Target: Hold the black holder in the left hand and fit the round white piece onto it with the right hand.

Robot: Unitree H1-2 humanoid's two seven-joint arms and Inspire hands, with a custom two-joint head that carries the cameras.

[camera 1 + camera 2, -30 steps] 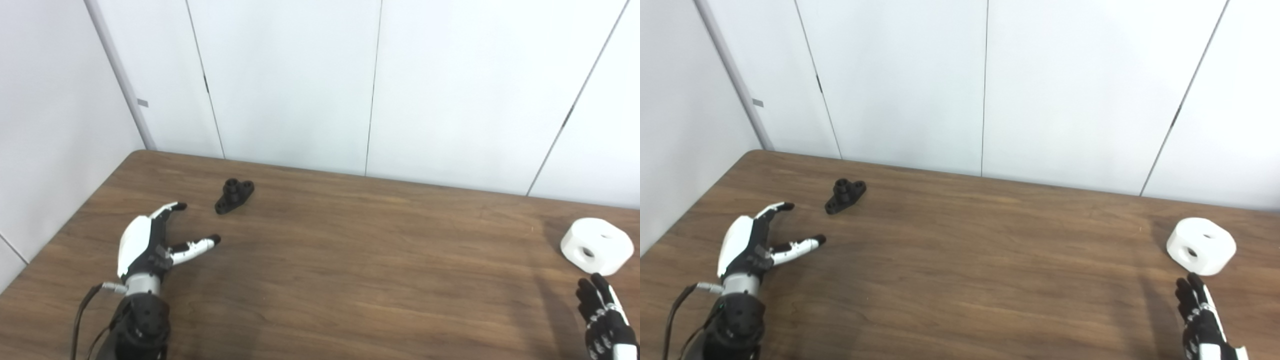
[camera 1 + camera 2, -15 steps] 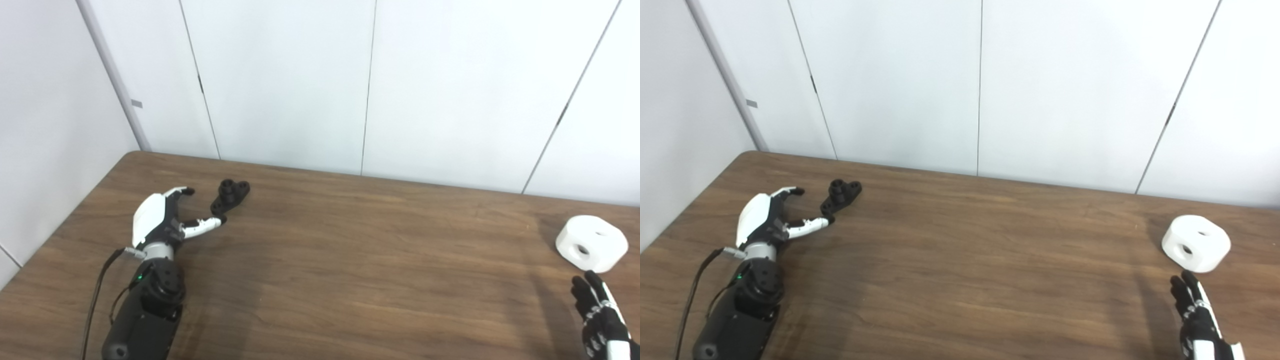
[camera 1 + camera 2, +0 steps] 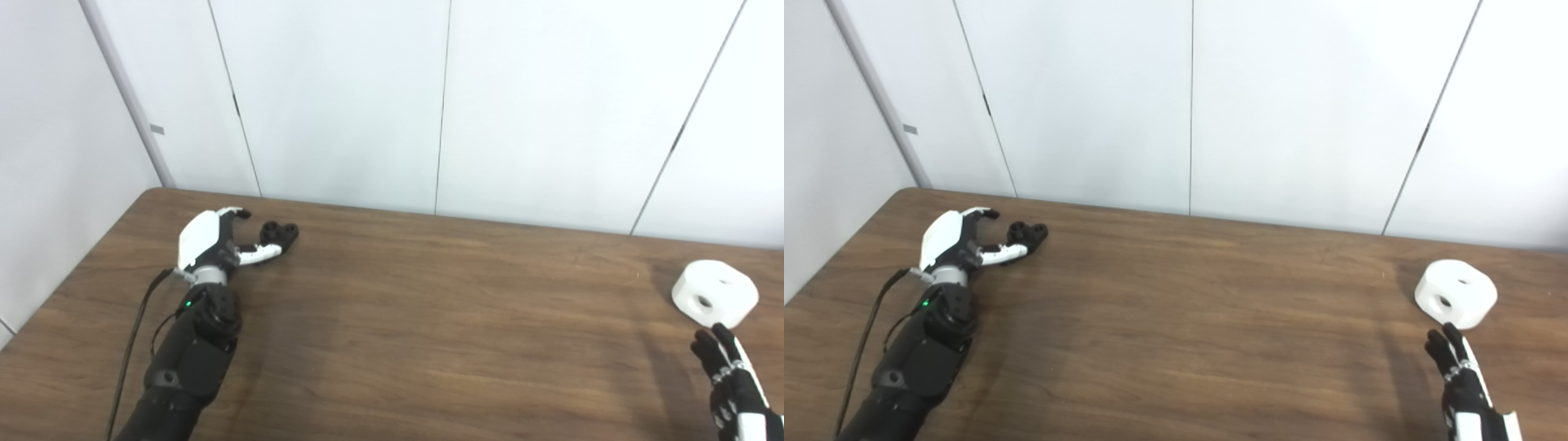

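Over the last second the left hand [image 3: 211, 242] has advanced across the table [image 3: 429, 318] to the black holder [image 3: 278, 233]; fingers [image 3: 260, 250] apart, bracketing it, one apparently touching its near edge, not yet closed. Holder lies flat at the far left. Right hand [image 3: 732, 383] has barely moved, fingers extended and holding nothing, just short of the round white piece [image 3: 715, 293] at far right. Judgement: left grasp imminent; fitting not begun.

I see bare desk [image 3: 429, 318] between my hands; nothing stands around the round white piece [image 3: 715, 294].
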